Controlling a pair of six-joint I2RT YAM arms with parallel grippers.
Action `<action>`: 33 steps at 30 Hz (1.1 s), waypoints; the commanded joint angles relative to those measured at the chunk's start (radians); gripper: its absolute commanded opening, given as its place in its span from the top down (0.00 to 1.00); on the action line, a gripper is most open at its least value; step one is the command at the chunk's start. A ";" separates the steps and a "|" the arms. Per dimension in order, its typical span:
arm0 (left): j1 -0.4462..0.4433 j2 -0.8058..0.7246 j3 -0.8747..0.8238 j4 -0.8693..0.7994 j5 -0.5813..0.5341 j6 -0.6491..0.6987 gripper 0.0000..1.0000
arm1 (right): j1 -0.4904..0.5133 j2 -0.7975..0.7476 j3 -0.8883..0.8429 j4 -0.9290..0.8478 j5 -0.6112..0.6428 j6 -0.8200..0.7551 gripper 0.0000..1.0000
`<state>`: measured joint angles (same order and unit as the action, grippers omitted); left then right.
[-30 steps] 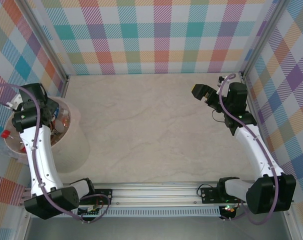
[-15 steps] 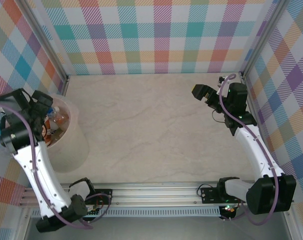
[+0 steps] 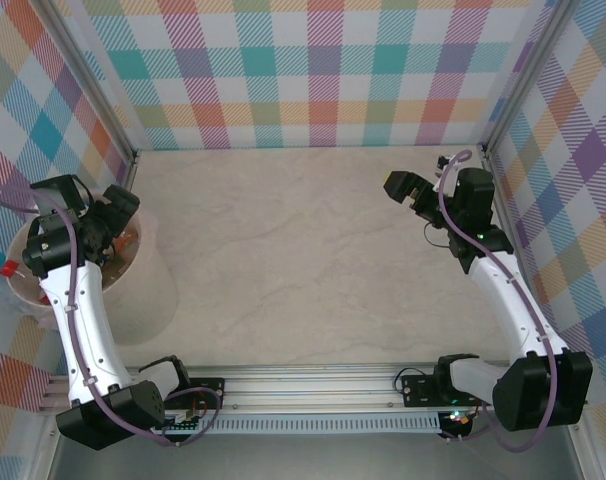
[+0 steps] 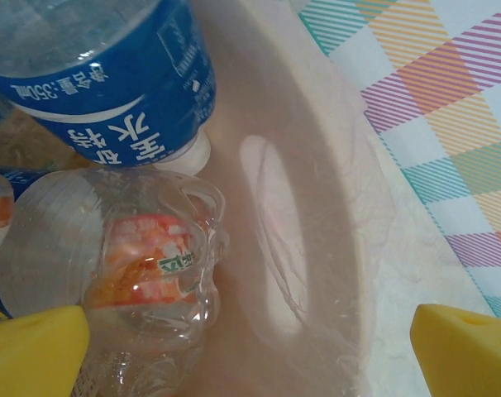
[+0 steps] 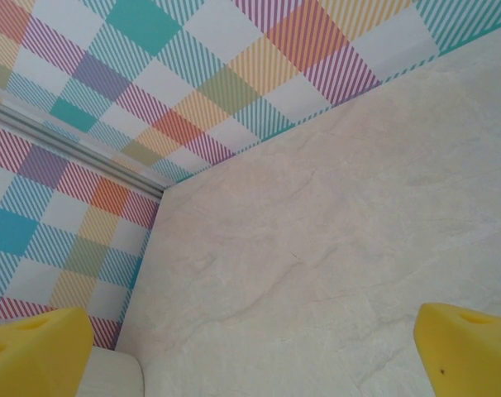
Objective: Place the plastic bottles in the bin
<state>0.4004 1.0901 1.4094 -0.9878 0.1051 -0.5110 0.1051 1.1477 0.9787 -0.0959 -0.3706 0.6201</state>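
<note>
The left hand hangs over the bin at the table's left edge, its fingers wide apart and holding nothing. Bottles lie inside the bin. The left wrist view shows a blue-labelled bottle against the bin wall, just beside a crushed orange-labelled bottle. The right hand hovers over the table's far right, also spread and empty.
</note>
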 commanded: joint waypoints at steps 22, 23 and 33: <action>-0.731 0.042 0.077 0.332 -0.100 0.126 0.00 | 0.002 -0.067 -0.054 -0.067 0.272 -0.023 0.00; -0.750 0.062 0.055 0.372 -0.084 0.151 0.00 | 0.001 -0.077 -0.073 -0.065 0.323 -0.038 0.00; -0.799 0.178 -0.195 0.614 -0.220 0.392 0.00 | -0.004 -0.081 -0.237 0.012 0.620 -0.262 0.00</action>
<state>-0.3920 1.2785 1.2610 -0.4774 -0.0139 -0.2398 0.1051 1.0538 0.7654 -0.1268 0.1265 0.4641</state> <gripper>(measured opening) 0.999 0.996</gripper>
